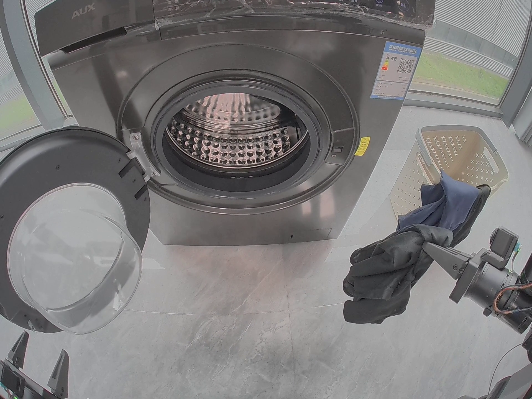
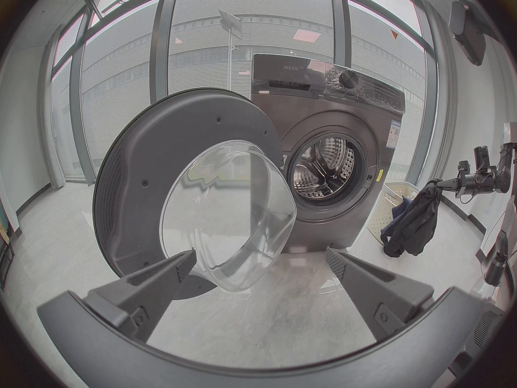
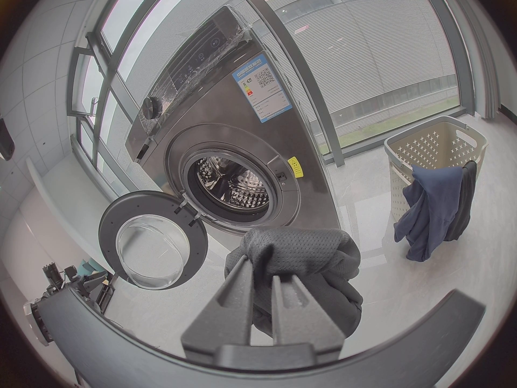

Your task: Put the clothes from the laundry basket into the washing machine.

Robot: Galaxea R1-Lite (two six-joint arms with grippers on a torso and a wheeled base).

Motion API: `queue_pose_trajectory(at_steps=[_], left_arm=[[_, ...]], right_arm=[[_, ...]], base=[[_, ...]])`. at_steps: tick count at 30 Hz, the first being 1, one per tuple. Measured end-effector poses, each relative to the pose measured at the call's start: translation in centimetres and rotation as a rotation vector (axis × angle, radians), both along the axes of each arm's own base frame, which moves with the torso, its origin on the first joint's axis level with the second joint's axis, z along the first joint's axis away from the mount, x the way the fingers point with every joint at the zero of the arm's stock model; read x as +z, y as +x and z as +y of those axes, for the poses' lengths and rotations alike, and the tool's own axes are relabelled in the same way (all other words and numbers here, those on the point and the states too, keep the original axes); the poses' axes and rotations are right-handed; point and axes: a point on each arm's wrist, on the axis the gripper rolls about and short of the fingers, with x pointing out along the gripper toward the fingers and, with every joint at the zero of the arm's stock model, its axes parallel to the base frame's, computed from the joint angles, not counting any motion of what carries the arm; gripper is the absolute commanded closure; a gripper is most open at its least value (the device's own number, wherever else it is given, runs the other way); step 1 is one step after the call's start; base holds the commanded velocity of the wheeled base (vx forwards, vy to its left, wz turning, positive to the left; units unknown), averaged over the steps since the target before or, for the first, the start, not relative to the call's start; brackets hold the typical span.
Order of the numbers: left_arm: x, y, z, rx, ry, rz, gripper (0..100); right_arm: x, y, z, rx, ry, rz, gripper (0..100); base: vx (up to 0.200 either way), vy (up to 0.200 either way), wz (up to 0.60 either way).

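The grey washing machine (image 1: 238, 112) stands ahead with its round door (image 1: 66, 228) swung open to the left and a bare steel drum (image 1: 235, 131). My right gripper (image 1: 429, 247) is shut on a dark grey garment (image 1: 382, 275) that hangs above the floor, right of the machine and in front of the laundry basket (image 1: 460, 151). A blue garment (image 1: 446, 203) and a black one drape over the basket's front rim. In the right wrist view the fingers (image 3: 280, 297) pinch the grey garment (image 3: 307, 254). My left gripper (image 1: 39, 361) stays low at the left, open.
The open door (image 2: 188, 189) juts out over the floor on the left, close to the left gripper (image 2: 258, 268). Glass walls stand behind and beside the machine. Pale tiled floor (image 1: 238, 317) lies between the machine and me.
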Motion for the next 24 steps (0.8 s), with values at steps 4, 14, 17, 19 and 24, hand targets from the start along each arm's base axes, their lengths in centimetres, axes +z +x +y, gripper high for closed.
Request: queue_pose_trajectory(at_steps=[4,14,17,19,24], left_arm=[[0.00,0.00,0.00,0.000,0.000,0.000,0],[0.00,0.00,0.00,0.000,0.000,0.000,0],[0.00,0.00,0.00,0.000,0.000,0.000,0],[0.00,0.00,0.00,0.000,0.000,0.000,0],[0.00,0.00,0.00,0.000,0.000,0.000,0]], right_arm=[[-0.11,-0.03,0.01,0.002,-0.005,0.003,100],[0.01,-0.12,0.14,0.012,0.003,-0.003,100],[-0.11,-0.12,0.06,0.006,0.004,0.008,100],[-0.17,-0.12,-0.01,0.002,0.003,0.011,100],[-0.28,-0.15,-0.11,-0.002,0.001,0.015,100]], base=[[0.000,0.000,0.00],[0.000,0.000,0.00],[0.000,0.000,0.00],[0.000,0.000,0.00],[0.000,0.000,0.24]])
